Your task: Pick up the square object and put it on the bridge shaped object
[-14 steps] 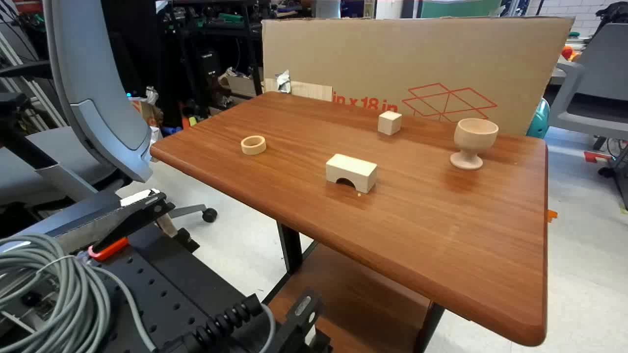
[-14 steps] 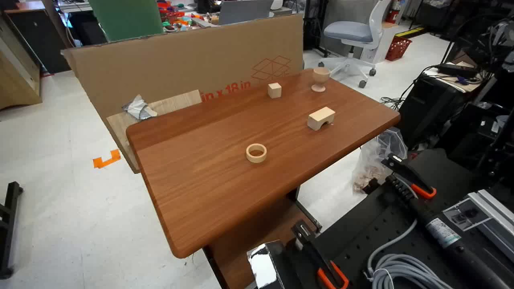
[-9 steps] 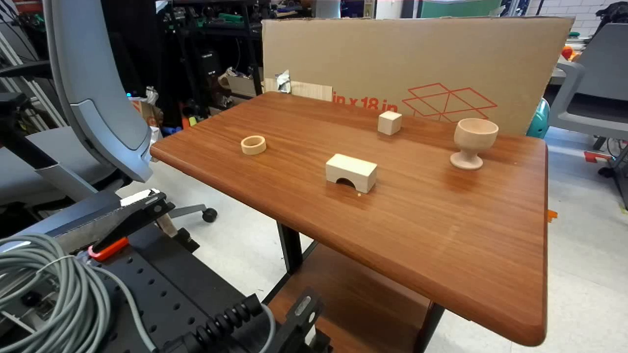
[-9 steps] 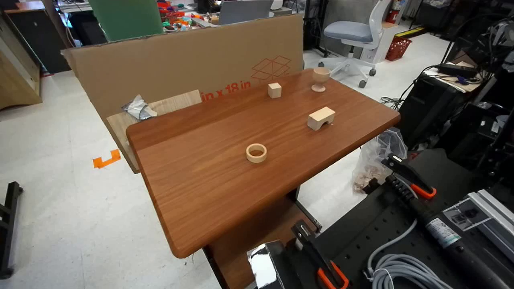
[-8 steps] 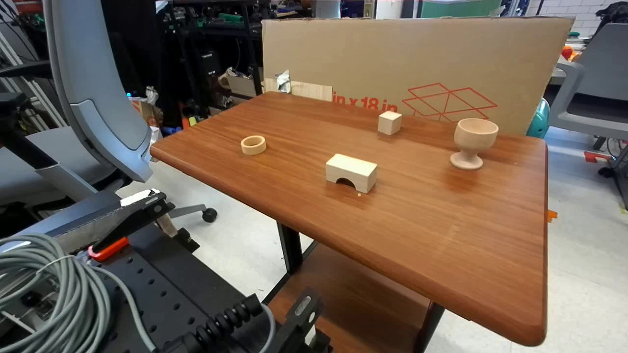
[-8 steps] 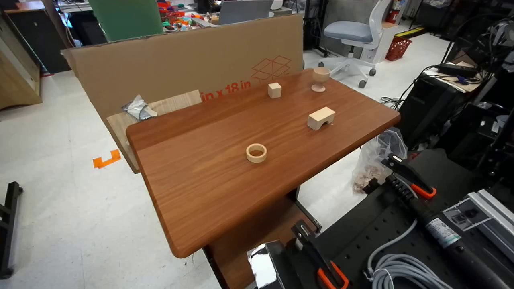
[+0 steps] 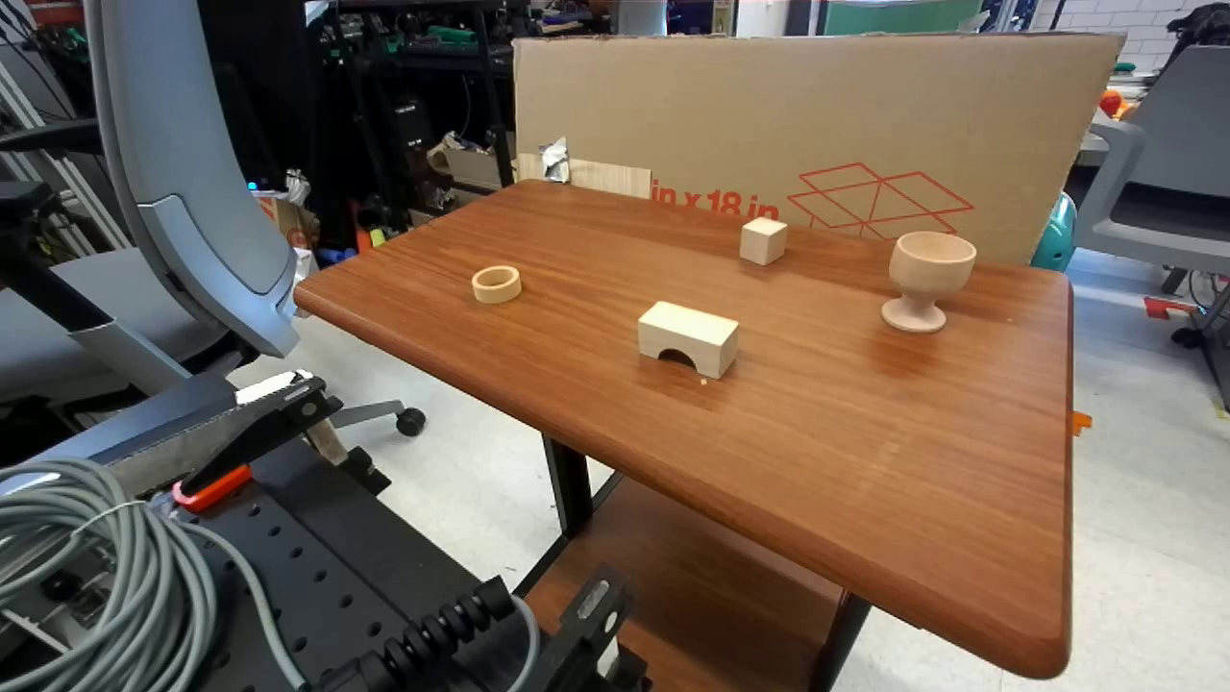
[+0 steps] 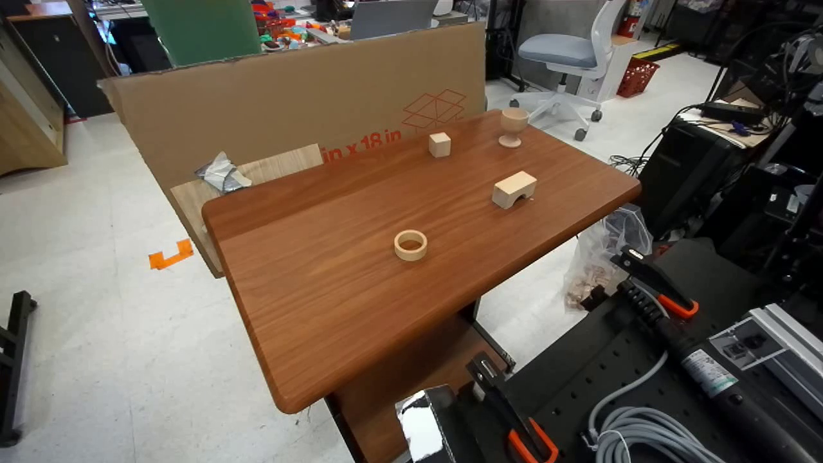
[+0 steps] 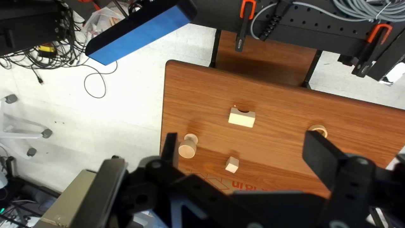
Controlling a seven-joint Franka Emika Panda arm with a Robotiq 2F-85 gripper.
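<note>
The square object, a small pale wooden cube (image 7: 763, 241), sits on the table near its cardboard-side edge. It also shows in an exterior view (image 8: 440, 145) and in the wrist view (image 9: 232, 164). The bridge shaped object, a pale block with an arch cut in its underside (image 7: 688, 338), stands upright on the table, apart from the cube. It also shows in an exterior view (image 8: 514, 190) and in the wrist view (image 9: 242, 117). My gripper (image 9: 241, 139) is wide open and empty, high above the table in the wrist view. It is out of sight in both exterior views.
A wooden goblet (image 7: 928, 279) stands on the wooden table (image 7: 865, 461) near the cube. A flat wooden ring (image 8: 410, 245) lies farther along the table. A tall cardboard sheet (image 7: 711, 106) stands along one long edge. A black bench with clamps and cable (image 8: 591, 360) faces the opposite edge.
</note>
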